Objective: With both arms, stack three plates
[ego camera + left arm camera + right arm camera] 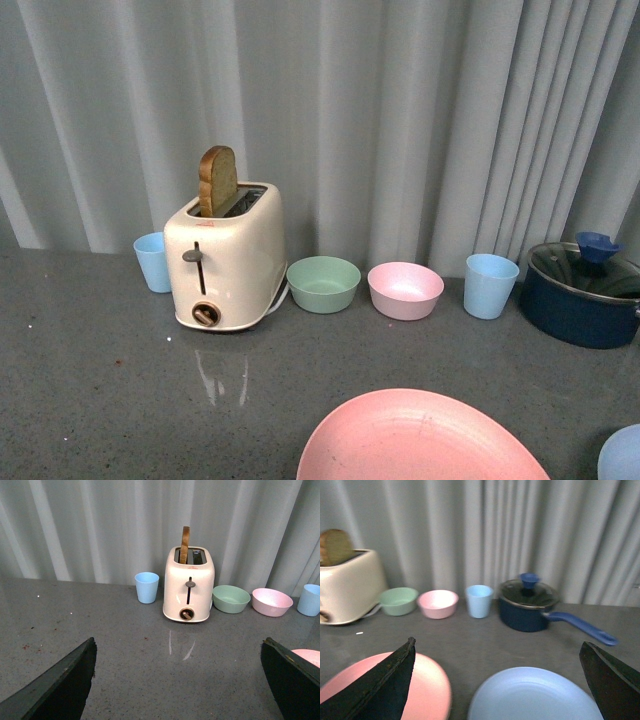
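You are holding the left gripper [177,644] spread wide above bare tabletop [150,670], with nothing between its fingers. The toaster [188,587] is standing well ahead of it. The pink plate [420,440] is lying flat off to this gripper's side, towards the other arm, with only its rim peeking past one finger.

You are carrying the right gripper [497,642] just as wide apart and empty. The light blue plate [535,695] is lying low between its fingers, just ahead. The pink plate is sitting close beside that one, with a strip of tabletop showing between them, and is partly hidden behind the finger nearer the left arm. The pot [527,607] is standing well beyond. The third plate is showing in none of the views, so I cannot tell you where it is.

By my reading you are lining up for a first pick, with nothing stacked yet. These plates are shallow and lying flat, so you are wanting a rim grasp. Bring one finger down outside the edge and the other onto the inner face, close firmly, and lift level. Be centring the raised plate over its neighbour before letting go, and be holding the idle arm clear of the path.
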Motion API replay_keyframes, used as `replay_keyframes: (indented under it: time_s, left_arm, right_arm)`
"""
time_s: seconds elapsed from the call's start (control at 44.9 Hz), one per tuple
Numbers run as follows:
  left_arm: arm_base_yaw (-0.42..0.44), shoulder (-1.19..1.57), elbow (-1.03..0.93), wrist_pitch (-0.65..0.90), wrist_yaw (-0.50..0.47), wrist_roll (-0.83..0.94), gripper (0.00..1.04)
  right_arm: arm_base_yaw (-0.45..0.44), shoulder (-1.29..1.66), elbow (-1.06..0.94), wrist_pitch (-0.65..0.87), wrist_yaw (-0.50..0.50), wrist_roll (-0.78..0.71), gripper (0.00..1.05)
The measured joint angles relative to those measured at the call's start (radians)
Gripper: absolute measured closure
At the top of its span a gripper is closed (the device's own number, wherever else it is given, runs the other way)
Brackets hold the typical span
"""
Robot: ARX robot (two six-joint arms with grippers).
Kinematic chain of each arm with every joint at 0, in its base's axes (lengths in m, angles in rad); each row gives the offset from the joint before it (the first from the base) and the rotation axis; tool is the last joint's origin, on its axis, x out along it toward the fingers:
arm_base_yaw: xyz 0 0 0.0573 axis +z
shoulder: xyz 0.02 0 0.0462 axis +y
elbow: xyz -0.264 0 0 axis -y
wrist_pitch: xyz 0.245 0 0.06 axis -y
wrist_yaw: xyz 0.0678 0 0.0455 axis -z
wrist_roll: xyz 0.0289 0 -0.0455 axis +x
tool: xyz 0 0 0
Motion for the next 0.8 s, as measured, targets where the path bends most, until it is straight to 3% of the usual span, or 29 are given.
replay_keyframes:
  time_s: [0.045, 0.089, 0.111, 0.156, 0.223, 0.423, 0.646, 0.802]
  left_arm:
    - [0.000, 0.000, 0.000, 0.000, 0.000, 0.000, 0.07]
    - [0.000, 0.000, 0.000, 0.000, -0.003, 0.000, 0.07]
    - [0.000, 0.000, 0.000, 0.000, 0.002, 0.000, 0.07]
    - [0.000, 0.000, 0.000, 0.000, 0.000, 0.000, 0.07]
    - [0.000, 0.000, 0.000, 0.000, 0.000, 0.000, 0.07]
    - [0.000, 0.000, 0.000, 0.000, 0.000, 0.000, 0.07]
    - [0.000, 0.000, 0.000, 0.000, 0.000, 0.000, 0.07]
    - [0.000, 0.000, 0.000, 0.000, 0.000, 0.000, 0.07]
  right_arm:
    - [0.040, 0.092, 0.008, 0.120, 0.258, -0.047, 0.07]
    - [0.006, 0.222, 0.039, 0.221, 0.399, -0.055, 0.07]
    - [-0.045, 0.304, 0.065, 0.277, 0.409, -0.052, 0.07]
    - [-0.145, 0.444, 0.115, 0.362, 0.351, -0.032, 0.07]
    - [-0.323, 0.707, 0.219, 0.459, 0.186, 0.011, 0.07]
    - [-0.589, 1.379, 0.487, 0.414, -0.072, 0.017, 0.07]
    - [-0.678, 1.798, 0.644, 0.275, -0.145, -0.184, 0.07]
    - [-0.710, 1.930, 0.702, 0.243, -0.174, -0.306, 0.07]
